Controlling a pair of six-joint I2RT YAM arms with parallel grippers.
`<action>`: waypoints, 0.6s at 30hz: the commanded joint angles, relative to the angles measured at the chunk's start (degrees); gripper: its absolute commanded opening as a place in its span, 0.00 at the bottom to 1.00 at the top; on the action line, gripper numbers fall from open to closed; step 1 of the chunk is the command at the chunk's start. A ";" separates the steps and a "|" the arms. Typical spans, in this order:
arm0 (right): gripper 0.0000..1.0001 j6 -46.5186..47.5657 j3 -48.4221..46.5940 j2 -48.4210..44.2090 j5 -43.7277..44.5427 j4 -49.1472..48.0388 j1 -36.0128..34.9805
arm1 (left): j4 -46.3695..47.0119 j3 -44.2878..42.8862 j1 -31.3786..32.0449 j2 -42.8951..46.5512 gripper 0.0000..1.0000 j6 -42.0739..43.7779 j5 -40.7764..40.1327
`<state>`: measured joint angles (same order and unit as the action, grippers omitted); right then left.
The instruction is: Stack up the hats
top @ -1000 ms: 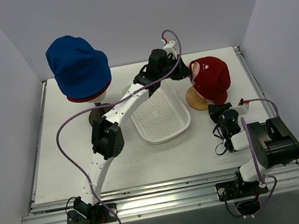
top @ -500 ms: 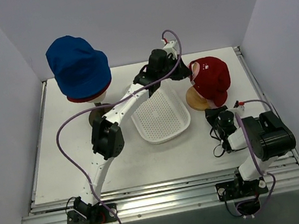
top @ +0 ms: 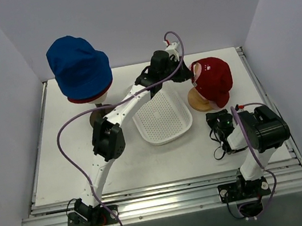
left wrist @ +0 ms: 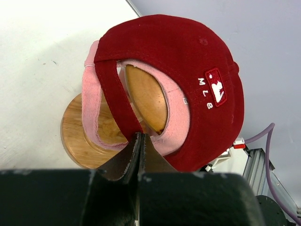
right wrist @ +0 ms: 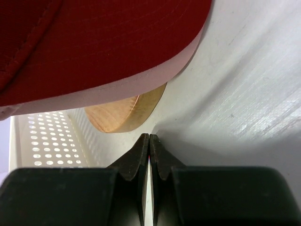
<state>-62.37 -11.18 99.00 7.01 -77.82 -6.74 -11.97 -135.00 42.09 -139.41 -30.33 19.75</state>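
Item one: the red peaked cap [top: 215, 78] sits crown up on a wooden head form [left wrist: 146, 96], just right of the white basket [top: 163, 123]. Its long axis runs from back strap to peak. The strap faces the basket's far right corner and the peak points toward the near edge of the table [top: 147, 160]. A white logo patch shows on the rear of the crown.

The pink peaked cap [left wrist: 89, 103] lies directly beneath it on the same form and faces the same way. Its band shows through the red cap's rear opening, and its peak edge shows under the red peak. The form stands on a round wooden base [left wrist: 77, 136] that touches the table beside the basket's right wall.

The left gripper [left wrist: 141, 137] is at the basket's far right corner. Its fingers are pressed together, pinching the lower end of the red cap's back strap where it crosses the pink band.

The right gripper [right wrist: 149, 137] is to the basket's near right, low under the two peaks. Its fingers are fully together with nothing between them.

Item two: the blue bucket hat [top: 78, 64] is to the basket's far left, crown up and brim down. The dark red bucket hat [top: 87, 98] shows only as a rim below it. Both sit on a cream form [top: 100, 101].
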 commanded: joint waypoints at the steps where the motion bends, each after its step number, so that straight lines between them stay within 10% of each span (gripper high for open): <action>1: 0.00 2.25 -1.47 -1.96 3.89 -22.40 0.41 | -0.34 0.00 0.37 4.59 0.02 1.41 -0.15; 18: 0.00 2.52 -3.24 -3.20 3.90 -21.65 3.66 | -1.13 0.26 0.37 5.29 0.02 2.46 -1.11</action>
<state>-59.86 -14.06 94.30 9.23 -76.09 -4.38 -13.10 -134.72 42.09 -138.26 -29.23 19.40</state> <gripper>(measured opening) 0.001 0.032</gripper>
